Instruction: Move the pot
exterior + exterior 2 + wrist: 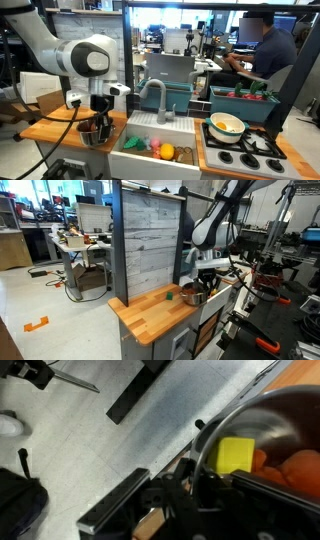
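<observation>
Robot arm (45, 45) reaching down over a wooden counter (50, 128) beside a toy sink (150, 152), gripper (99, 120) hanging at the rim of the small silver pot (92, 133) sitting on that counter, yellow piece (233, 455) and orange pieces (298, 468) lying inside, finger grip impossible to tell.

Open lab: grey plank wall (148, 242) (weathered), wooden counter (150, 315).

No readable text anywhere — labels (if any) too blurred.

Bent arm (42, 42), jaws down, grip unclear.
</observation>
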Tool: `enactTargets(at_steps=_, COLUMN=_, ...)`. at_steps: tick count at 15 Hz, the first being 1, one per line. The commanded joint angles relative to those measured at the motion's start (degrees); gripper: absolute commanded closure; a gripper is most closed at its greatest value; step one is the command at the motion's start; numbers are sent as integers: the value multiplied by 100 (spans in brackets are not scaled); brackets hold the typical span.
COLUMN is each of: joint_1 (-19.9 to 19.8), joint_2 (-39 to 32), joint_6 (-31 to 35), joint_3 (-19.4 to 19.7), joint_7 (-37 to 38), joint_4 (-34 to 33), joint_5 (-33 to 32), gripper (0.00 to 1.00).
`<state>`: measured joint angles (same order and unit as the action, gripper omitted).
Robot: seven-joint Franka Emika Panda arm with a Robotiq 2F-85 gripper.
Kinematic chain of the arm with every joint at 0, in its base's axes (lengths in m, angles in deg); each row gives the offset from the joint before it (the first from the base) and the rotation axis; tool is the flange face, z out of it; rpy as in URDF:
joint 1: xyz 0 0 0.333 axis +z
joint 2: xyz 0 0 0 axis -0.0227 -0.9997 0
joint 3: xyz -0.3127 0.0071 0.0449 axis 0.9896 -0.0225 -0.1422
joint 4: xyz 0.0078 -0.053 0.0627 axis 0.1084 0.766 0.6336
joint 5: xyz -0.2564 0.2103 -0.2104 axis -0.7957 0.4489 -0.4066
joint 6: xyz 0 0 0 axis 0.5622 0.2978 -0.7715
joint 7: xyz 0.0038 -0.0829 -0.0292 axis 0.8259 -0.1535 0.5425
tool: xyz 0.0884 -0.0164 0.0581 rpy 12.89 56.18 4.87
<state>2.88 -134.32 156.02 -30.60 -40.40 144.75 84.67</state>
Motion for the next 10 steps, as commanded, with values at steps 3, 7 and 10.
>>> enactTargets(at_steps=3, joint_1=-59, joint_2=-473, joint_6=-600, joint_3=-141, joint_7=-23, joint_4=-795, joint_5=185, gripper=98)
enactTargets(at_steps=7, joint_1=-114, joint_2=-709, joint_6=-939, joint_3=-157, joint_7=-20, joint_4=-1194, joint_5=224, gripper=98)
enactTargets(at_steps=10, joint_1=-139, joint_2=-818, joint_6=-1130, joint_3=-154, joint_7=-23, joint_4=-1369, joint_5=268, gripper=98)
